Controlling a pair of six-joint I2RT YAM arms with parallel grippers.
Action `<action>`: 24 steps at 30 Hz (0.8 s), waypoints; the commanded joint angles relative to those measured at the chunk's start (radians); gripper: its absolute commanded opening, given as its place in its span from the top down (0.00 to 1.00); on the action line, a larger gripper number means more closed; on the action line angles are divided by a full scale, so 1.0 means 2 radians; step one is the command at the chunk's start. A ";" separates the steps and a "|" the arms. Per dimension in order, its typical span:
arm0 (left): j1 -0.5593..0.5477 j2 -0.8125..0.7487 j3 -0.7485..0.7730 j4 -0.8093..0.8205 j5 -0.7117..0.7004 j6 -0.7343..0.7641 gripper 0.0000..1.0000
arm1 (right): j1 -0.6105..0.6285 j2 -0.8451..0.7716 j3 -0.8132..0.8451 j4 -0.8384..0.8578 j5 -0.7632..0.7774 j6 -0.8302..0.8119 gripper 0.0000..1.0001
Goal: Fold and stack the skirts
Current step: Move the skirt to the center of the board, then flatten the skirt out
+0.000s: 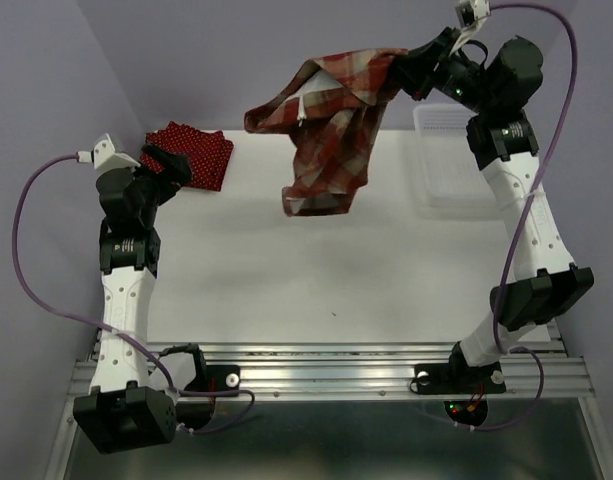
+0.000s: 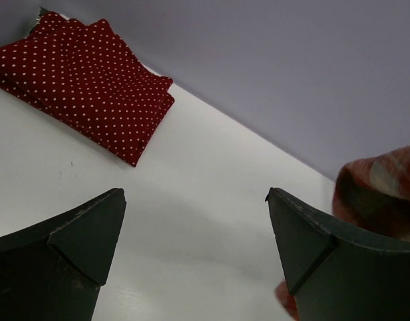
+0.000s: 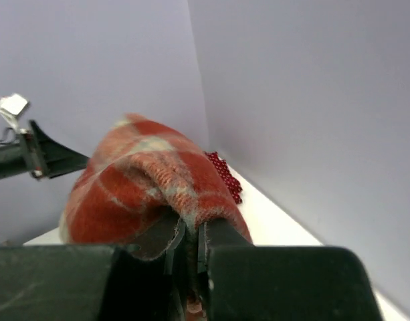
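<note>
Crumpled red-and-cream plaid skirt dangles from the clenched right fingers; left fingers spread wide, empty.

Left arm: rises from its base at the near left, elbow bent, wrist turned inward. Left tool: held well above the table, fingers spread wide, gripping nothing. Right arm: stretched far and upward, wrist raised high. Right tool: fingers pinched tight on the plaid skirt.
</note>
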 commanded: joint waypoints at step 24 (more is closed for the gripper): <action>-0.163 0.196 -0.014 -0.054 0.029 -0.012 0.01 | 0.085 -0.204 -0.542 -0.181 0.291 -0.024 0.00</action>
